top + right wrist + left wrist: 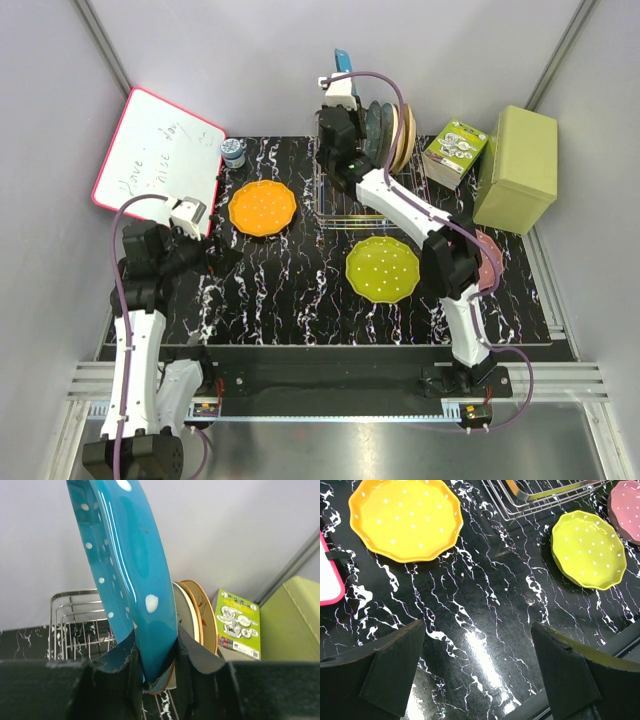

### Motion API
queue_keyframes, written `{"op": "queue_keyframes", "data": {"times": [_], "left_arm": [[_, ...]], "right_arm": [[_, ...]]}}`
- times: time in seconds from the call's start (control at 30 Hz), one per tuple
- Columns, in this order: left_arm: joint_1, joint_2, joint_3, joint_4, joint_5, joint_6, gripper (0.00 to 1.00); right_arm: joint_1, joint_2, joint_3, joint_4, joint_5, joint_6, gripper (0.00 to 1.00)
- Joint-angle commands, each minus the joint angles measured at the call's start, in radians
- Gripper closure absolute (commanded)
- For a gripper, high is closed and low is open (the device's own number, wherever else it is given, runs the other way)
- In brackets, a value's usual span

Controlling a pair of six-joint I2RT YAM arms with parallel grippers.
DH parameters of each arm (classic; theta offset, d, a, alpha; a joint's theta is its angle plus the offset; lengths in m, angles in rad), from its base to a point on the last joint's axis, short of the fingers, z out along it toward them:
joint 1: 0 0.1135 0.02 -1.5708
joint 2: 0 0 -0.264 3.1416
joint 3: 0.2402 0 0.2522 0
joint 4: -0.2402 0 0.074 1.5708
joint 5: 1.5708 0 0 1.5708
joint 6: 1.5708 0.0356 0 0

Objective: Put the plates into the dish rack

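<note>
Right gripper [155,660] held blue plate [130,570] clamped over dish rack [340,205]; left gripper [477,665] apart. Orange plate [263,208], yellow-green plate [382,268], pink plate [490,262] lay unloaded on table [290,290].

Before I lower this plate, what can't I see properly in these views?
- Pink plate: cut off by the edge in the left wrist view; mostly behind the right arm in the top view.
- Rack slot under the blue plate: hidden by the plate and right gripper; in the top view the arm covers it.
- Whiteboard writing: too small.

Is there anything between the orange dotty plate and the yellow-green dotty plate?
No, only bare black marbled tabletop lies between the round orange dotted plastic plate and the yellow-green dotted plate. The left wrist view shows it best.
</note>
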Motion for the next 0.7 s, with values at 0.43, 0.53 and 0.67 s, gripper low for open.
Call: {"op": "queue_keyframes", "data": {"times": [0.43, 0.53, 0.67], "left_arm": [[-0.010, -0.001, -0.018, 0.045, -0.003, -0.004, 0.08], [-0.015, 0.001, -0.021, 0.045, -0.003, -0.006, 0.08], [-0.018, 0.004, -0.024, 0.046, -0.003, -0.003, 0.08]], "right_arm": [[-0.061, 0.099, 0.229, -0.169, 0.127, 0.343, 1.00], [-0.067, 0.125, 0.248, -0.180, 0.130, 0.343, 1.00], [-0.071, 0.157, 0.261, -0.209, 0.133, 0.389, 1.00]]}}
